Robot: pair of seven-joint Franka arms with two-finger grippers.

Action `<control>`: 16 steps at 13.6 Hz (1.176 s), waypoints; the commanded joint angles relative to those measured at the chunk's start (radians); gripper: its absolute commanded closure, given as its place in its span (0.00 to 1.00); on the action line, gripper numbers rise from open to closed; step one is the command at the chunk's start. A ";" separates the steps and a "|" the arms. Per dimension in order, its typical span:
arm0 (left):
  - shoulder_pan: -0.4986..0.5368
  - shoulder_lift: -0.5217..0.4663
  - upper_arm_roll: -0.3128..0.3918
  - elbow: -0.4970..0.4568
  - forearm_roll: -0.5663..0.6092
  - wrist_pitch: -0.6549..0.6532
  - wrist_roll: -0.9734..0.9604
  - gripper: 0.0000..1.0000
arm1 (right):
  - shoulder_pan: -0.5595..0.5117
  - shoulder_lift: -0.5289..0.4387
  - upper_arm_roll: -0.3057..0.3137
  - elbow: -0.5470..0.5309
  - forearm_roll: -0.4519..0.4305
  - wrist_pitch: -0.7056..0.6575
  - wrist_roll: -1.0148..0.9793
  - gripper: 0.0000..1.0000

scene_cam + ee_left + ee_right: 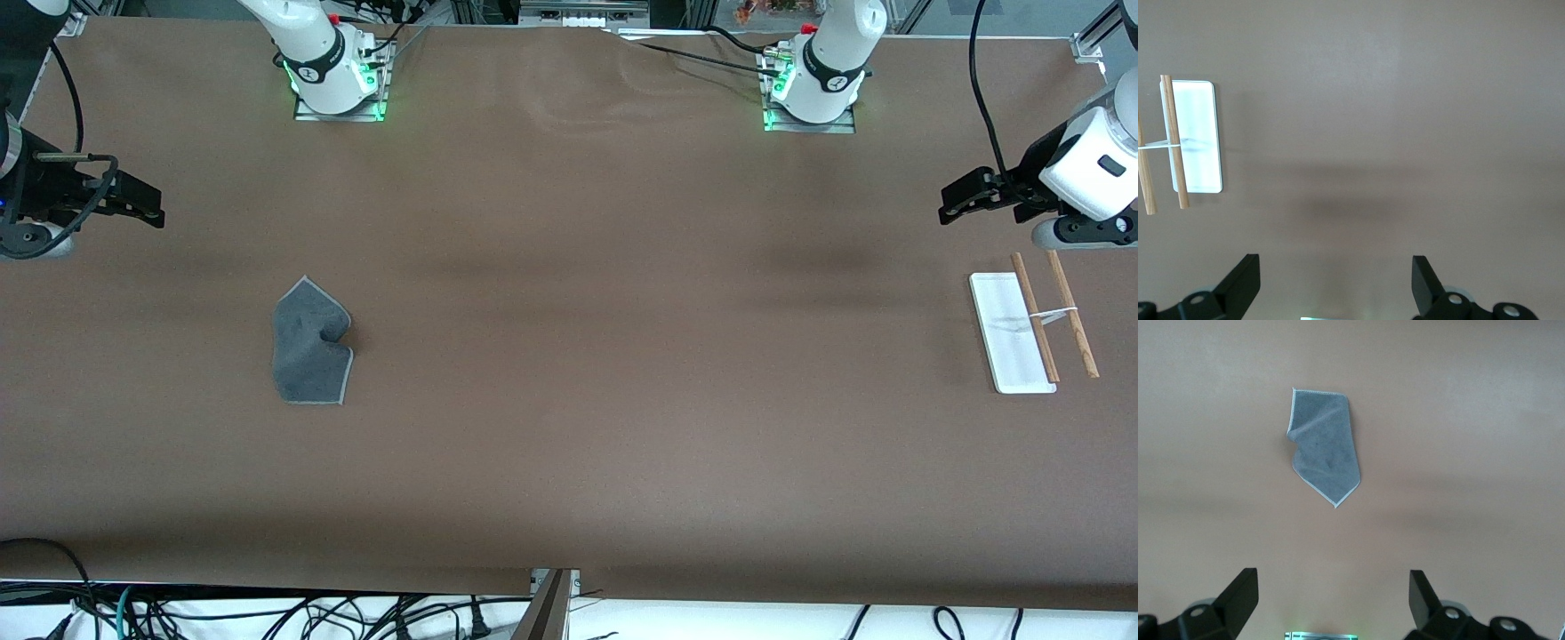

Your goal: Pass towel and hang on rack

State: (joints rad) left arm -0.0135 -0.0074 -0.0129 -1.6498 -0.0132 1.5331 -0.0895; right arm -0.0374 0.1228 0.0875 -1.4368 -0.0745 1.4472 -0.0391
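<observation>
The towel (pixel 310 345) lies crumpled flat on the brown table toward the right arm's end, dark grey face up with a light-grey edge; it also shows in the right wrist view (pixel 1324 445). The rack (pixel 1031 328) stands toward the left arm's end: white base, two brown rods, white crosspiece; it also shows in the left wrist view (pixel 1185 142). My right gripper (pixel 147 209) is open and empty, up in the air at the table's end, apart from the towel. My left gripper (pixel 956 204) is open and empty, in the air beside the rack.
The arms' bases (pixel 338 84) stand along the table edge farthest from the front camera. Cables (pixel 267 613) hang below the table's near edge.
</observation>
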 commanded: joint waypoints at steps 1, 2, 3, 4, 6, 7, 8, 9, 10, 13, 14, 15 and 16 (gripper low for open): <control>-0.002 -0.011 0.004 0.008 -0.007 -0.016 0.007 0.00 | -0.003 0.000 0.003 0.010 0.004 0.002 0.015 0.00; -0.002 -0.011 0.004 0.008 -0.007 -0.016 0.007 0.00 | -0.002 0.001 0.003 0.010 0.002 0.004 0.015 0.00; -0.002 -0.011 0.004 0.008 -0.007 -0.016 0.007 0.00 | -0.004 0.001 0.003 0.010 0.002 0.004 0.013 0.00; -0.002 -0.011 0.004 0.008 -0.007 -0.016 0.007 0.00 | -0.004 0.001 0.003 0.010 0.004 0.004 0.013 0.00; -0.002 -0.011 0.004 0.008 -0.007 -0.016 0.007 0.00 | -0.004 0.001 0.003 0.010 0.002 0.004 0.013 0.00; -0.002 -0.011 0.004 0.008 -0.007 -0.016 0.007 0.00 | -0.004 0.001 0.003 0.010 0.002 0.005 0.013 0.00; -0.002 -0.011 0.004 0.008 -0.007 -0.016 0.007 0.00 | -0.004 0.001 0.003 0.010 0.002 0.005 0.015 0.00; -0.002 -0.011 0.004 0.008 -0.007 -0.016 0.007 0.00 | -0.004 0.001 0.003 0.010 0.002 0.005 0.015 0.00; -0.002 -0.011 0.004 0.008 -0.007 -0.016 0.007 0.00 | -0.004 0.001 0.004 0.010 0.004 0.005 0.015 0.00; -0.002 -0.011 0.004 0.008 -0.007 -0.016 0.007 0.00 | 0.005 0.018 0.008 0.010 0.002 0.016 0.016 0.00; -0.002 -0.011 0.004 0.008 -0.007 -0.016 0.007 0.00 | 0.011 0.029 0.008 0.010 0.002 0.024 0.016 0.00; -0.002 -0.011 0.004 0.008 -0.008 -0.016 0.007 0.00 | 0.014 0.035 0.009 0.009 0.004 0.027 0.016 0.00; -0.002 -0.011 0.004 0.008 -0.007 -0.016 0.007 0.00 | 0.022 0.059 0.009 0.009 0.002 0.041 0.016 0.00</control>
State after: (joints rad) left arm -0.0135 -0.0075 -0.0129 -1.6497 -0.0132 1.5330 -0.0895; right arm -0.0267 0.1474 0.0923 -1.4371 -0.0743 1.4690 -0.0383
